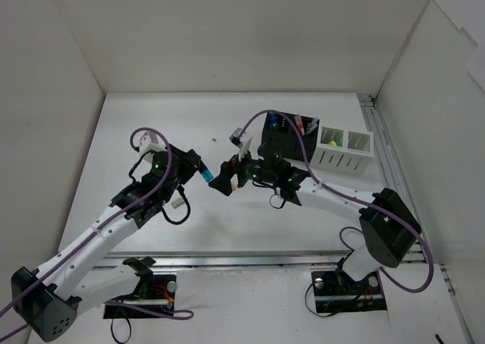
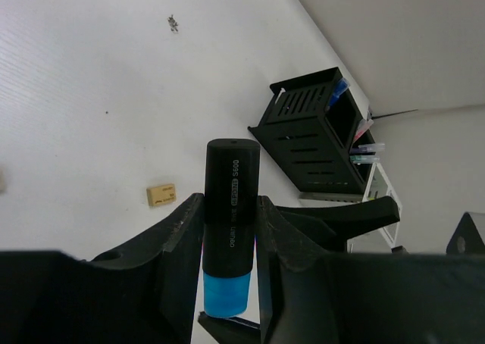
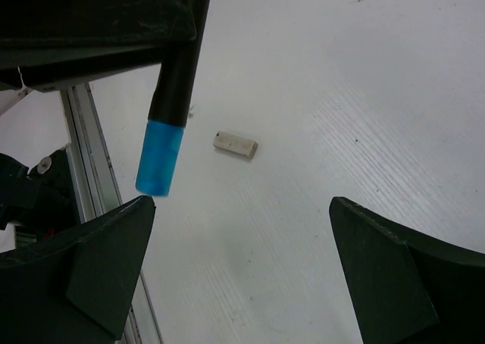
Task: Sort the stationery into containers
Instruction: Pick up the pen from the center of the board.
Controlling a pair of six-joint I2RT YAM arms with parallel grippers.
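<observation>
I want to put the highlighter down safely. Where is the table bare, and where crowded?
Bare: the far-left table, between back wall and left arm; the near strip between the arms. Crowded: the middle, where the left gripper holds the highlighter by the open right gripper, and the black organizer, white organizer.

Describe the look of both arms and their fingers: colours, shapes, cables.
The left arm and right arm match: white tubular links, black joint housings and black bases. A purple cable loops along each, and a green light glows near each wrist. The fingers are matt black, broad and wedge-shaped.
</observation>
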